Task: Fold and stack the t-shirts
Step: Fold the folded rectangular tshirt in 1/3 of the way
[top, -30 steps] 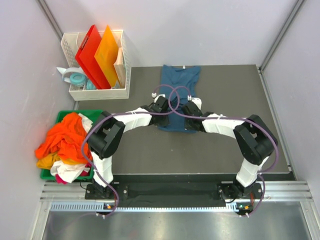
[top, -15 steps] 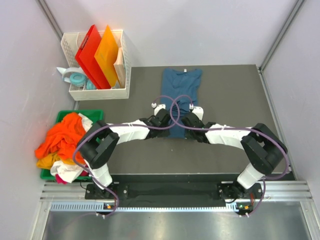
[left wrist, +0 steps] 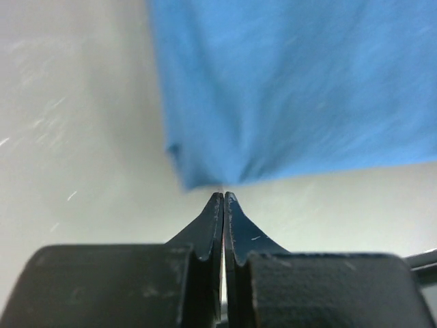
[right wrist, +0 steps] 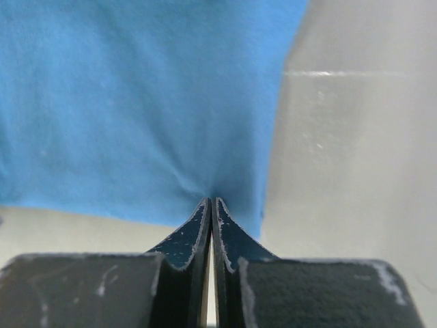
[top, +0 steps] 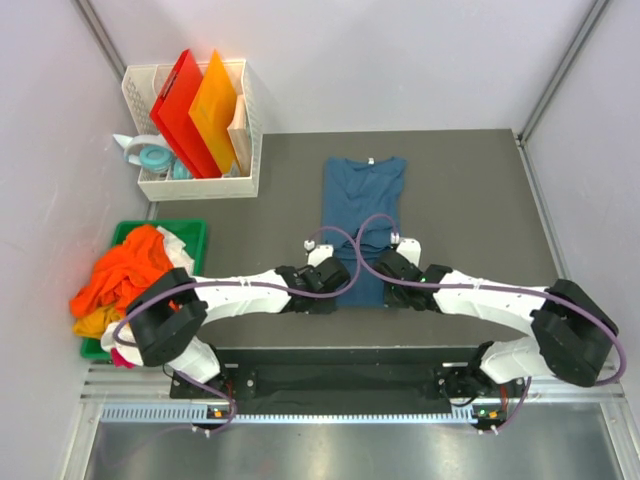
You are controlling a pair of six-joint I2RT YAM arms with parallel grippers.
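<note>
The dark teal-blue t-shirt lies flat and lengthwise on the dark table, collar at the far end. My left gripper is shut at its near left hem corner; in the left wrist view the gripper pinches the very tip of the shirt corner. My right gripper is shut on the near right hem corner; in the right wrist view the gripper has the shirt fabric puckering into it. Orange, yellow and white t-shirts lie piled at the left.
The pile sits in a green bin off the table's left edge. A white basket at the back left holds a red board and an orange board. A pair of white and teal headphones lies beside it.
Both grippers have pulled back toward the near edge with the hem, dragging the teal t-shirt nearer and stretching it out flat and longer.
</note>
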